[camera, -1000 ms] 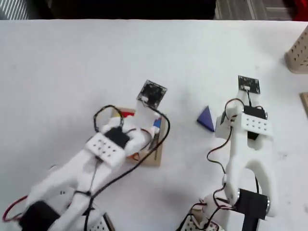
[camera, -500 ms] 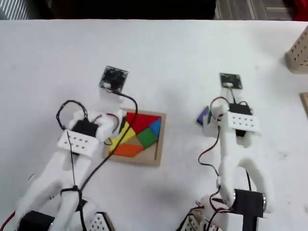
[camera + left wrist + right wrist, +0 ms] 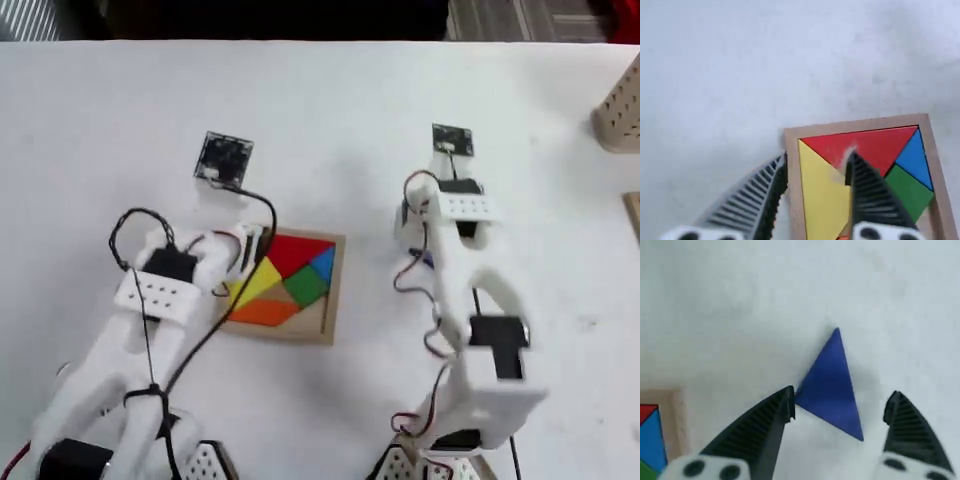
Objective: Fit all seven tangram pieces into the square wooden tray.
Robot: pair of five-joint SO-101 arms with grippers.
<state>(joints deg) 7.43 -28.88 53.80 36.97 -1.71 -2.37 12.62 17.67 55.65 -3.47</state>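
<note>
The square wooden tray [image 3: 336, 285] lies at the table's middle, holding red [image 3: 295, 252], yellow [image 3: 258, 282], green [image 3: 305, 287], blue [image 3: 324, 263] and orange [image 3: 265, 313] pieces. My left gripper [image 3: 815, 162] stands open, one finger outside the tray's corner [image 3: 790, 137] and the other over the yellow piece [image 3: 822, 195]. A dark blue triangle [image 3: 832, 385] lies flat on the white table to the right of the tray. My right gripper [image 3: 842, 402] is open just above it, with a finger on either side. From above, the right arm [image 3: 455, 215] hides most of that triangle.
A pegged wooden block [image 3: 620, 110] stands at the table's far right edge, with another wooden edge [image 3: 633, 215] below it. The tray's rim [image 3: 670, 430] is close beside the right gripper. White tabletop stretches behind both arms.
My left arm has drawn back to the left, uncovering the pieces in the tray. My right arm has moved left and forward over the dark blue triangle.
</note>
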